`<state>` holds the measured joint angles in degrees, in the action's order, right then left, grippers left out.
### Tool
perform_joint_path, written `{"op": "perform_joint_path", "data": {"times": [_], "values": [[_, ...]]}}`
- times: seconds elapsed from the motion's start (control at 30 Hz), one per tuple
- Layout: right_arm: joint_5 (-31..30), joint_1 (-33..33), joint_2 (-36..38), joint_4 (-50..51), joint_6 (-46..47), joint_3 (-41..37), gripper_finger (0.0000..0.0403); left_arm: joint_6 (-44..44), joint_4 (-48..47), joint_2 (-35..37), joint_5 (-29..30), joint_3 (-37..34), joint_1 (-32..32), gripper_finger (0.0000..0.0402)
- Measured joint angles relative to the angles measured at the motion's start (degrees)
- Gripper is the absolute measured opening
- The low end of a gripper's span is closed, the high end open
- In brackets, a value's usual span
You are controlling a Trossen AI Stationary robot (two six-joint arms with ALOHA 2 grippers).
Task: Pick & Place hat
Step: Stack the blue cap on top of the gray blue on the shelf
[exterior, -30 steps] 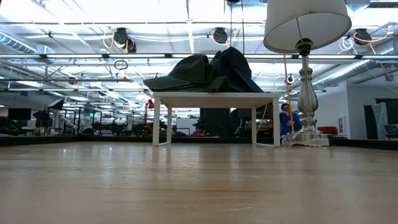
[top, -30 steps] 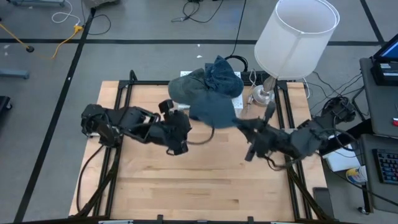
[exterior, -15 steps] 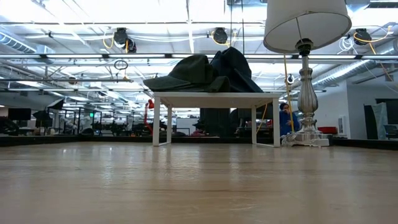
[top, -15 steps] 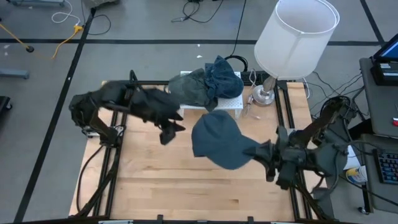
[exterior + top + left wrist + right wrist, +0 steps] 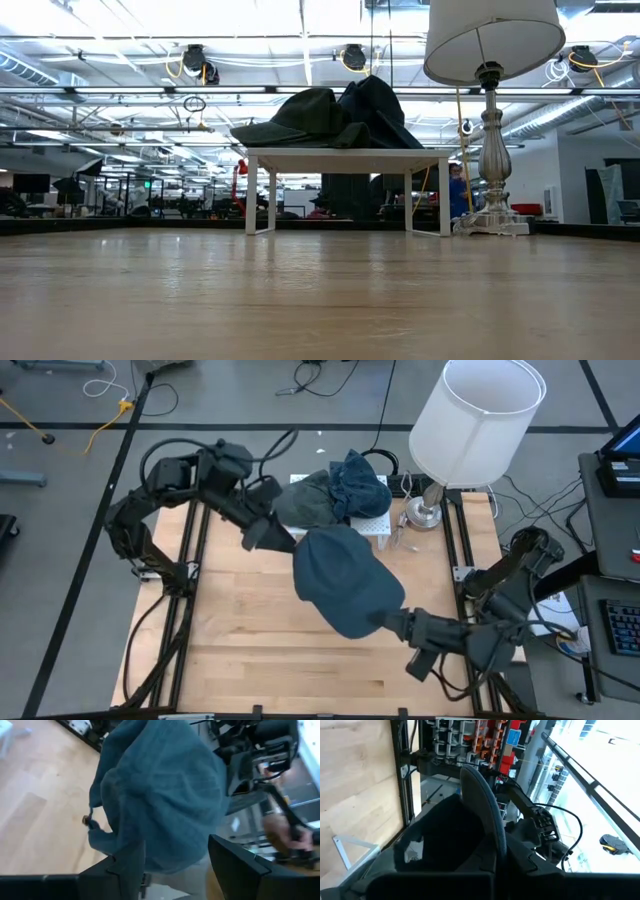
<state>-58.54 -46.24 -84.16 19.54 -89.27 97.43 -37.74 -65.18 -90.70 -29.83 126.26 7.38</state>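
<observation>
Hat (image 5: 345, 582) hung above the middle of the bench (image 5: 230, 650), pinched by its brim.
The right pincer (image 5: 392, 623) pinched it; the left pincer (image 5: 272, 538), fingers spread, hovered near the back edge.

Blue hat (image 5: 345, 585), white lampshade (image 5: 476, 405), dk arms.

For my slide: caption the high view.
Right end effector holds blue hat above table; left end effector open nearby.

White-shaded lamp (image 5: 478, 418) on wooden table (image 5: 250, 650).
</observation>
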Motion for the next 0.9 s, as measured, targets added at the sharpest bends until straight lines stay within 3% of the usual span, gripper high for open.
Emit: {"op": "perform_joint_path", "data": {"times": [0.17,0.5,0.73,0.9], "values": [[0.1,0.5,-0.1,-0.1,-0.9,0.0,0.0001,-3.3,5.2,-1.0,-2.3,-0.3,0.9,0.0221],[0.3,-0.4,-0.1,-5.2,-1.6,0.0,0.0001,-4.7,-0.4,-1.0,5.3,-0.3,4.1,0.0221],[0.3,0.1,-0.1,-5.1,-2.0,0.0,0.0001,-8.8,6.1,-2.2,0.9,-0.2,2.9,0.0221],[0.3,0.1,-0.1,-5.1,-1.9,0.0,0.0001,-10.0,5.1,-4.0,0.5,-0.3,2.0,0.0221]]}}
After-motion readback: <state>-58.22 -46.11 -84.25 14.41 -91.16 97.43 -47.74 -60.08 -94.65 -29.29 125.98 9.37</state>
